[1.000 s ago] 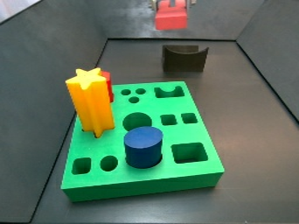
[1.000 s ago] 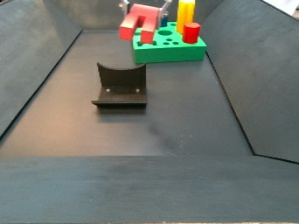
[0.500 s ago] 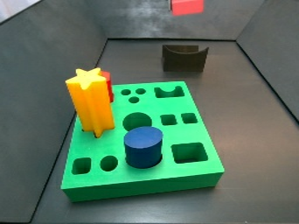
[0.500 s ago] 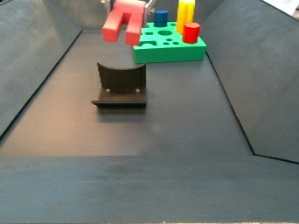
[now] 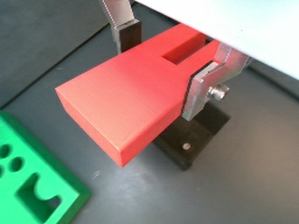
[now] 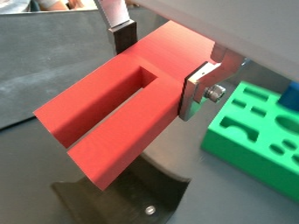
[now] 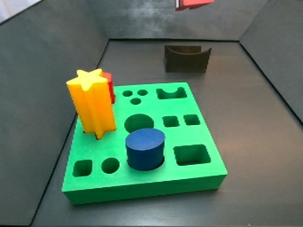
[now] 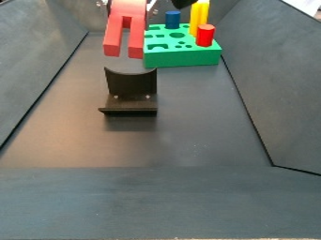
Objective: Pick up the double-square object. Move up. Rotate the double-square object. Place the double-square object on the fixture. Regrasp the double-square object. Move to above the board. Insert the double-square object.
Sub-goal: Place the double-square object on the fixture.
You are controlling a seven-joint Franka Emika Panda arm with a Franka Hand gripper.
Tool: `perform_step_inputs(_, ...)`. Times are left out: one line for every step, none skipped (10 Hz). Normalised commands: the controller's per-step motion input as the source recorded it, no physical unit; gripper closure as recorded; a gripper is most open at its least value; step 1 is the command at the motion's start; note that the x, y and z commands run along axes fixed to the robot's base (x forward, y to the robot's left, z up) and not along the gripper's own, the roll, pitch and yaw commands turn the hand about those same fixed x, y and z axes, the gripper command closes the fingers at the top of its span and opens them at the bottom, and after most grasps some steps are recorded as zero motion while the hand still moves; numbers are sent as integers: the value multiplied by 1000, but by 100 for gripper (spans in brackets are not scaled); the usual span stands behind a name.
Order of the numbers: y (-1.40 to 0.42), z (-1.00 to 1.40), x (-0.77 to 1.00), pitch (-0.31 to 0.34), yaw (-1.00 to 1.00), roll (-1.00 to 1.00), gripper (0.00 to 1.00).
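A: Gripper (image 5: 166, 54) status? Check both wrist views.

B: Clamped on the double-square object (image 5: 135, 98). The silver finger plates (image 6: 202, 87) press on two opposite sides of the red block, and its grooved face is visible in a wrist view (image 6: 112, 112).

A: Position in the side views?

B: In a side view the red piece (image 8: 123, 30) hangs in the upper left-centre of the frame, long axis close to vertical, directly over the fixture (image 8: 129, 92). I cannot tell whether there is a gap between them. In the opposite side view only a red sliver (image 7: 197, 3) shows at the top edge, above the fixture (image 7: 187, 58) at upper centre.

A: Board?

B: Green board (image 7: 144, 142) sits in the centre foreground of that side view, with a yellow star piece (image 7: 90, 102) standing at its left edge, a red piece (image 7: 108, 88) just behind the star, and a blue cylinder (image 7: 145, 148) near the front. In the facing side view the board (image 8: 182, 47) lies at top centre, behind the fixture and apart from it.
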Motion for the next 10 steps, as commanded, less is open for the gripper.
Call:
perform_step_inputs(50, -11, 68, 174, -16, -1000, 100)
perform_step_inputs(51, -21, 82, 185, -45, -1000, 100)
perform_step_inputs(48, -18, 87, 200, -80, -1000, 100)
perform_step_inputs(49, -14, 87, 182, -117, -847, 100)
perform_step_inputs(50, -21, 85, 147, -137, -678, 100)
perform_step_inputs(49, -18, 83, 112, -149, -507, 100)
perform_step_inputs(41, -14, 78, 72, -150, -292, 100)
perform_step_inputs(31, -9, 72, 55, -143, -218, 100)
perform_step_inputs(132, -1000, 126, 241, -91, -1000, 100)
perform_step_inputs(138, -1000, 130, 225, -98, -1000, 100)
